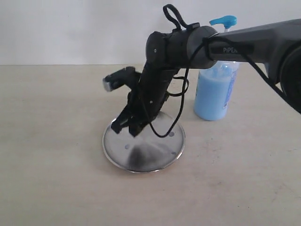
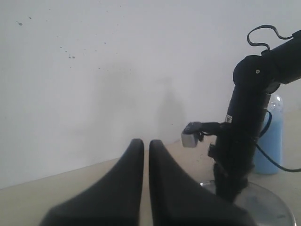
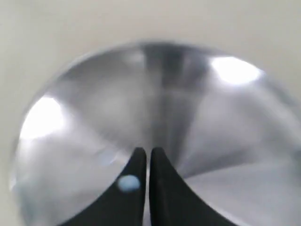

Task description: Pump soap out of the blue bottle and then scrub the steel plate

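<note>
The steel plate (image 1: 157, 157) lies flat on the table and carries three small bluish soap drops (image 1: 171, 134). My right gripper (image 1: 128, 127) reaches in from the right and hangs, shut and empty, just over the plate's left part. In the right wrist view the plate (image 3: 197, 103) fills the picture behind the right gripper (image 3: 148, 151), and a soap drop (image 3: 128, 183) clings to one finger. The blue bottle (image 1: 215, 89) stands upright behind the plate to the right, its pump head (image 1: 223, 21) above the arm. My left gripper (image 2: 146, 143) is shut on nothing, away from the plate (image 2: 265, 202) and bottle (image 2: 275, 141).
The right arm's black link (image 1: 254, 42) crosses in front of the bottle's neck, and a loose black cable (image 1: 181, 108) hangs over the plate. A pale wall (image 1: 70, 28) closes the table's far edge. Bare tabletop (image 1: 47, 165) lies left of the plate.
</note>
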### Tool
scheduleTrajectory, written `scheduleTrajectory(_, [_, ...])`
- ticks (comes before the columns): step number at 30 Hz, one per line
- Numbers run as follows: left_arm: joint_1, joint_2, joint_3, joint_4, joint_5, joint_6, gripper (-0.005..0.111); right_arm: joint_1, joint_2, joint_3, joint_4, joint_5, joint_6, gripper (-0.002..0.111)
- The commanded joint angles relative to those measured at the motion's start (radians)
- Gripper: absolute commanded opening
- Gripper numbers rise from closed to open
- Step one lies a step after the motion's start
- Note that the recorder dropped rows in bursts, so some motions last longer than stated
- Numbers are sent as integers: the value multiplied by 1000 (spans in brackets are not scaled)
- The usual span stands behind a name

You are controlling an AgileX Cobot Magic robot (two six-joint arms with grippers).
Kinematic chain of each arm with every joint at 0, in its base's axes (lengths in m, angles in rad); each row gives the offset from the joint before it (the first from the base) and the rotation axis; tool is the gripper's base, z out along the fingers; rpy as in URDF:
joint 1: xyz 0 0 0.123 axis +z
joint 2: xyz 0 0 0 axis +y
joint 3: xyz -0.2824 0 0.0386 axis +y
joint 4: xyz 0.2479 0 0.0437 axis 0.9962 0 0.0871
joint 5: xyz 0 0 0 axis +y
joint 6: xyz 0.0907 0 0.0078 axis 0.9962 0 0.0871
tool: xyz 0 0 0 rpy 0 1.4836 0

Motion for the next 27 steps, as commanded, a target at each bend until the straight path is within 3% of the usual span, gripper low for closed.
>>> scheduleTrajectory(1, [-4,-3,6,0,7,2,4,1,-10,0,-276,205,166,0])
scheduleTrajectory(3, [-4,-3,6,0,7,2,4,-16,-10,0,-483,105,372,0])
scheduleTrajectory(5, [-4,-3,6,0,7,2,4,-28,-10,0,-462,-119,476,0])
scheduleTrajectory(6, [-4,-3,6,0,7,2,4,-28,-10,0,-348,-168,383,0])
scheduleTrajectory(7, [-4,-3,6,0,7,2,4,-19,-10,0,-138,-113,134,0])
scheduleTrajectory(8, [-4,-3,6,0,7,2,4,-18,-10,0,-82,15,-66,0])
scheduleTrajectory(10, [-4,-3,6,0,7,2,4,-18,-8,0,-110,196,-117,0])
scheduleTrajectory(11, [-4,-3,6,0,7,2,4,-20,-8,0,-206,229,-31,0])
scheduleTrajectory(12, [-4,-3,6,0,7,2,4,-29,-8,0,-368,119,244,0])
scheduleTrajectory(14, [-4,-3,6,0,7,2,4,-37,-8,0,-387,-186,427,0])
scheduleTrajectory(15, [-4,-3,6,0,7,2,4,-33,-8,0,-208,-244,288,0])
scheduleTrajectory(16, [-4,-3,6,0,7,2,4,-26,-8,0,-54,-174,86,0])
scheduleTrajectory(17, [-4,-3,6,0,7,2,4,-24,-8,0,33,79,-229,0])
scheduleTrajectory(18, [-4,-3,6,0,7,2,4,-24,-8,0,-4,175,-236,0])
scheduleTrajectory(19, [-4,-3,6,0,7,2,4,-29,-8,0,-115,200,-86,0])
scheduleTrajectory(21, [-4,-3,6,0,7,2,4,-39,-51,0,-265,35,247,0])
scheduleTrajectory(27, [-4,-3,6,0,7,2,4,-47,-297,72,-271,-219,202,0])
